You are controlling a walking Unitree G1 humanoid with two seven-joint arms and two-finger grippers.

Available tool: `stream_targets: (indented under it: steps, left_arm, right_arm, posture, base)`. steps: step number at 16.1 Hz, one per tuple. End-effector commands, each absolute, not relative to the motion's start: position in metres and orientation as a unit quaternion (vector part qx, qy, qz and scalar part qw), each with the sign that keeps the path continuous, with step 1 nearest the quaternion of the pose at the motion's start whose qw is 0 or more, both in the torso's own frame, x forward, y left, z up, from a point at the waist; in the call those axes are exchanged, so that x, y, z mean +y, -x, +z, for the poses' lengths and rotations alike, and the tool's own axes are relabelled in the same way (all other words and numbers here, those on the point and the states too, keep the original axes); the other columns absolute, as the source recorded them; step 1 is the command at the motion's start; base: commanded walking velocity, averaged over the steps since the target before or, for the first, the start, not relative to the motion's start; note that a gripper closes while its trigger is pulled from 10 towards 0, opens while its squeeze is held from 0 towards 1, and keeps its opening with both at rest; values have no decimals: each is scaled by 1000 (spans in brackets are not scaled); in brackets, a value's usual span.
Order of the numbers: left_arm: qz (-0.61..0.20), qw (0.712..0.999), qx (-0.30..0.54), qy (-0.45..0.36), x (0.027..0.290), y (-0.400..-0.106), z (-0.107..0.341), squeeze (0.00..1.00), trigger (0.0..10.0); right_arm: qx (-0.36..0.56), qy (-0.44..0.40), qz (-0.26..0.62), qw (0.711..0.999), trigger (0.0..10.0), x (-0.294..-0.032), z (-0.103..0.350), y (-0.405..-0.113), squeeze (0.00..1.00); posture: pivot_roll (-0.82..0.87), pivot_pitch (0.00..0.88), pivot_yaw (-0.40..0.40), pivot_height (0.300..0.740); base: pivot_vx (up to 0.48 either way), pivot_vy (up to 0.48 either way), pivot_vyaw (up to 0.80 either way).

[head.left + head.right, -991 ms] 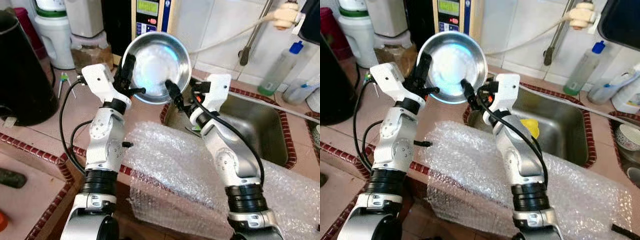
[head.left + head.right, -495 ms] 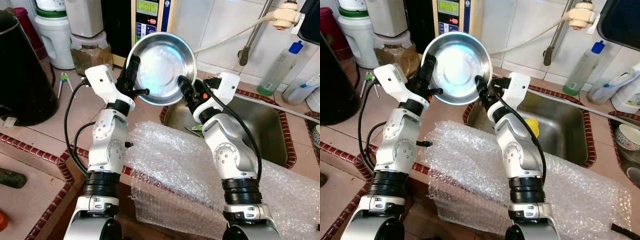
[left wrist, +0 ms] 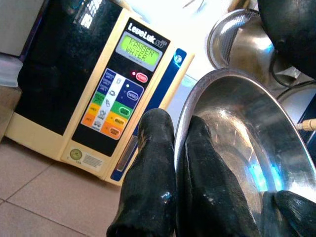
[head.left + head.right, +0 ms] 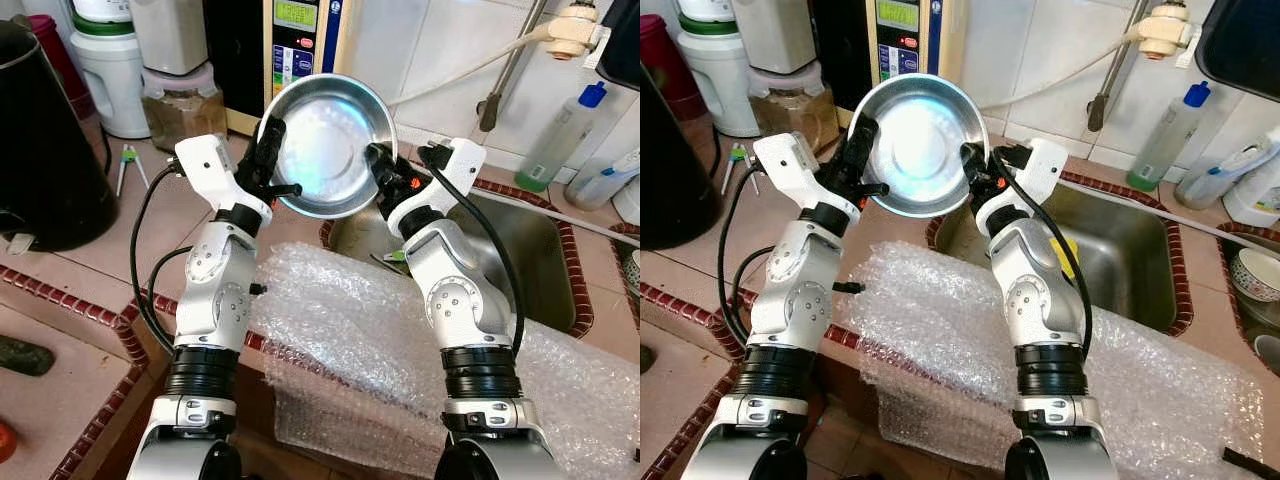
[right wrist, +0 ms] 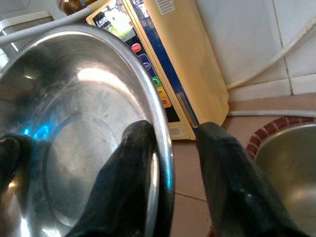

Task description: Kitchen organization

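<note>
Steel bowl (image 4: 326, 145): held tilted above the counter.
Left gripper (image 4: 266, 160): clamped on its rim.
Right gripper (image 4: 384, 178): fingers straddle the opposite rim, spread.

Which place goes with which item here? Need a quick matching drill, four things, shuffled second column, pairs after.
Things
1. steel bowl
2. bubble wrap
3. water ionizer
4. black kettle

Places
A. draped over the counter's front edge
B. at the back wall, behind the bowl
C. on the counter at the robot's far left
D. held up on its rim between the left claw and the right claw

Pairs: 1-D, 2-A, 3-B, 4-C
</note>
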State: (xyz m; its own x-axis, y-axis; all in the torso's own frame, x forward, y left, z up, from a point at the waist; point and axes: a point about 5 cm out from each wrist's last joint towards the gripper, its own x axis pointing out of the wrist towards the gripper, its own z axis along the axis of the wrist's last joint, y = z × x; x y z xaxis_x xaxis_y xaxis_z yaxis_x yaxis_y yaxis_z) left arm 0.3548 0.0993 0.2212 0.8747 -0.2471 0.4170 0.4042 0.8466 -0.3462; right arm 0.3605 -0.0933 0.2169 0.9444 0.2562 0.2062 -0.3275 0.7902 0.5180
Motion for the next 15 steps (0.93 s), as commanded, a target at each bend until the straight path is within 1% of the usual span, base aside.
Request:
stream_targets:
  steps: [1,6,7,8,9,10,11,12,14,15]
  left_arm:
    - [-204,931,-214,214,93,-350,236,0,0]
    - [-232,941,-170,180,88,-349,220,0,0]
    - [-236,945,-150,172,88,-349,211,0,5882]
    - [-238,945,-143,172,88,-348,209,0,10000]
    - [-246,946,-125,169,87,-348,203,1000,10000]
    - [-261,948,-94,153,85,-346,193,1000,10000]
    - [-264,949,-91,148,85,-346,192,1000,10000]
    - [-274,948,-80,139,83,-346,189,1000,10000]
    - [-288,947,-70,128,83,-347,188,1000,10000]
    - [-288,946,-68,129,83,-347,188,1000,10000]
  right_arm:
    - [-46,-301,104,947,0,-112,208,-365,0]
    - [-37,-312,88,945,0,-120,202,-365,0]
    - [-32,-304,71,949,0,-125,198,-365,0]
    - [-31,-303,63,950,0,-127,197,-365,0]
    - [-30,-296,39,954,0,-133,193,-365,0]
    - [-29,-285,-3,958,0,-144,188,-365,0]
    - [-29,-281,-16,959,0,-147,187,-365,0]
    - [-30,-272,-52,960,0,-158,184,-366,0]
    - [-25,-258,-96,961,0,-172,180,-365,0]
    - [-24,-253,-101,962,0,-173,179,-365,0]
  posture:
    - [8,23,-71,740]
    - [24,25,-67,740]
    - [25,29,-65,740]
    - [25,31,-64,740]
    - [27,34,-59,740]
    - [27,34,-59,740]
    - [29,37,-50,740]
    - [29,38,-43,740]
    - [32,38,-28,740]
    - [32,38,-26,740]
  base:
    - [0,0,0]
    - [0,0,0]
    - [0,0,0]
    - [0,0,0]
    - [0,0,0]
    - [0,0,0]
    - [0,0,0]
    - [0,0,0]
    - [0,0,0]
    - [0,0,0]
